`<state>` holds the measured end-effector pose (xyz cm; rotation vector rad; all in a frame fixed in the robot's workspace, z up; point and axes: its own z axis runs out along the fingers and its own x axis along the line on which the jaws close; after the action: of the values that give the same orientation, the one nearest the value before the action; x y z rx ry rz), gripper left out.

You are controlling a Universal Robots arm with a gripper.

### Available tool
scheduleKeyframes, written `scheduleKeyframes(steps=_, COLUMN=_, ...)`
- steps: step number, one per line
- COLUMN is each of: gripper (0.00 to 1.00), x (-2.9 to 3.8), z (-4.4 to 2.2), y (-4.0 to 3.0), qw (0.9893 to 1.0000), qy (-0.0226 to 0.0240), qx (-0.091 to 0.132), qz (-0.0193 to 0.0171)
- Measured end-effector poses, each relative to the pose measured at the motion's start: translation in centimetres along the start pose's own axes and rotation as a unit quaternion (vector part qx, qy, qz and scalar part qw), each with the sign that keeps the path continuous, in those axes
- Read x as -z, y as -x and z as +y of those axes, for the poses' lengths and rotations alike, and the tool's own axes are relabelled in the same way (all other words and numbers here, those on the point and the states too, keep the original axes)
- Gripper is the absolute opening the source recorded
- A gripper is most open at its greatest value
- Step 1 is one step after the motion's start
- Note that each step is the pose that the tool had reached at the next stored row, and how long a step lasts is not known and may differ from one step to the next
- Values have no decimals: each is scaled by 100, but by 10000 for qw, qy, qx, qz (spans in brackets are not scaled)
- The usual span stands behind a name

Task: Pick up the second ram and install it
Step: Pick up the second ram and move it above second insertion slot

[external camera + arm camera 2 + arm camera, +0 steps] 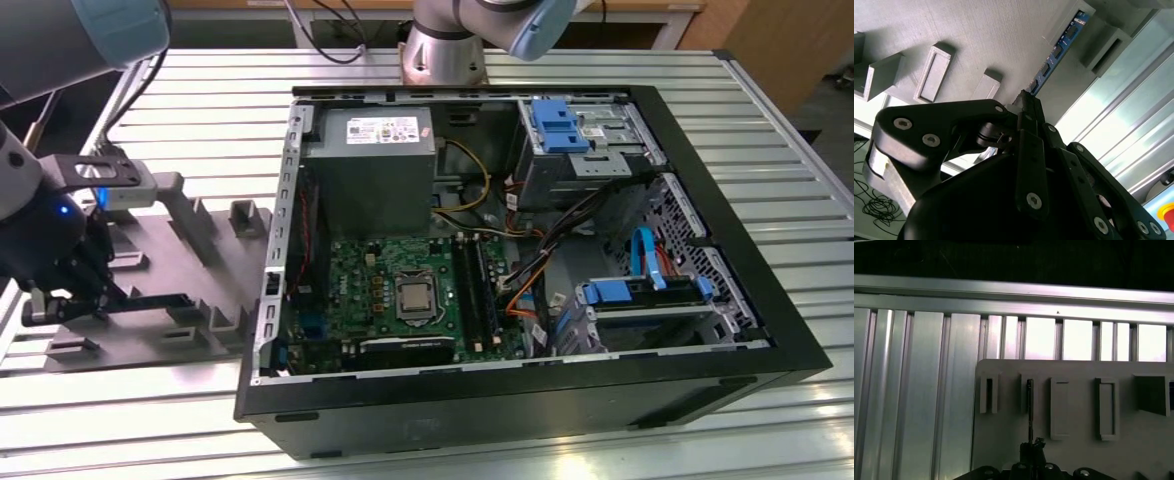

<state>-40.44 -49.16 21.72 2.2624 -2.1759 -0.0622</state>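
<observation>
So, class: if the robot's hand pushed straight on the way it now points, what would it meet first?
The second ram: in the second wrist view the hand looks shut on its near end, with the stick running on ahead. Past it lies the grey fixture, though depth is hard to judge.

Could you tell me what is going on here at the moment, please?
A single robot arm is working at the grey fixture block, which sits to the exterior view's left of an open computer case. Its gripper is down at the block, and the jaws look closed on one end of the second ram, which lies among the block's posts. The stick is not yet at the motherboard inside the case.
</observation>
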Motion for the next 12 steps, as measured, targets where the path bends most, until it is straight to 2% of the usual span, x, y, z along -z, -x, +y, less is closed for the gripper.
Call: scheduleKeyframes(steps=12, gripper=12, x=43, z=1, y=1, qw=10000, qy=0, qx=0, qz=0)
